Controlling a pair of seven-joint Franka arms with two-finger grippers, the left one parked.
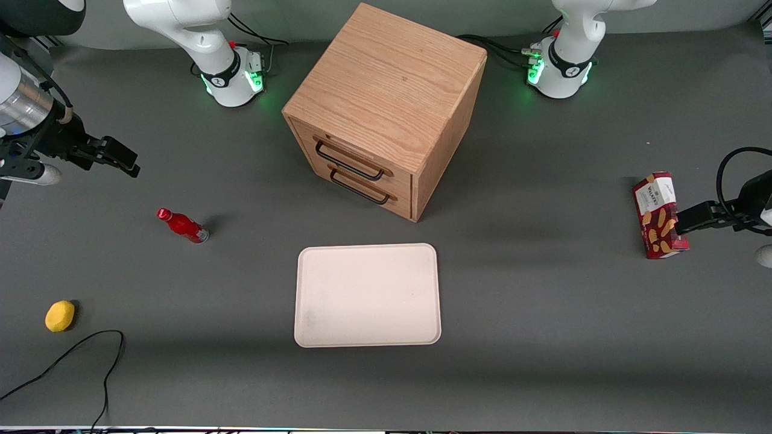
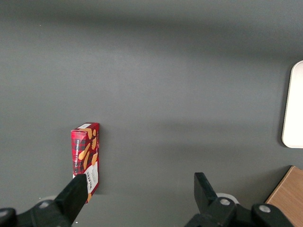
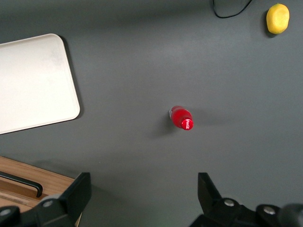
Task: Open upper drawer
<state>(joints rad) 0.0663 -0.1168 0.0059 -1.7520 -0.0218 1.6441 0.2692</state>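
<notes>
The oak cabinet (image 1: 386, 96) stands in the middle of the table, farther from the front camera than the tray. Its upper drawer (image 1: 338, 146) is shut flush, with a thin black wire handle (image 1: 348, 161). Below it is the lower drawer with a matching handle (image 1: 360, 188). My gripper (image 1: 125, 161) hangs open and empty above the table toward the working arm's end, well apart from the cabinet. In the right wrist view the gripper (image 3: 144, 187) has its black fingers (image 3: 79, 191) spread wide over bare mat. A cabinet corner (image 3: 52, 180) with one black handle (image 3: 21, 182) shows beside them.
A white tray (image 1: 368, 301) lies in front of the cabinet. A red bottle (image 1: 183, 226) stands on the mat, nearer to the front camera than my gripper. A yellow lemon (image 1: 60, 316) and a black cable (image 1: 90, 355) are nearer still. A biscuit box (image 1: 658, 215) lies toward the parked arm's end.
</notes>
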